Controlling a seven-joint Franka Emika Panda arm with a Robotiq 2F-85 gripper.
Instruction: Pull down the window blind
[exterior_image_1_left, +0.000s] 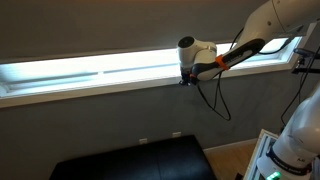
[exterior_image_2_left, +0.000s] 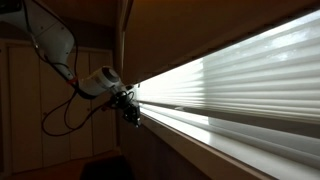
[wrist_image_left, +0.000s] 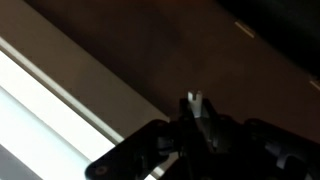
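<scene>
Right now my end effector (exterior_image_1_left: 187, 79) is at the lower edge of the bright window strip (exterior_image_1_left: 90, 72), right of the window's middle in an exterior view. The window blind (exterior_image_1_left: 100, 28) covers the top of the window. Its straight bottom edge runs along the top of that bright strip, above the end effector. In the wrist view the fingertips (wrist_image_left: 193, 100) look narrow, but I cannot tell whether they hold anything.

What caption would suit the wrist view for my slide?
Gripper at bottom of frame against a dark surface, bright window strip running diagonally at left.
</scene>
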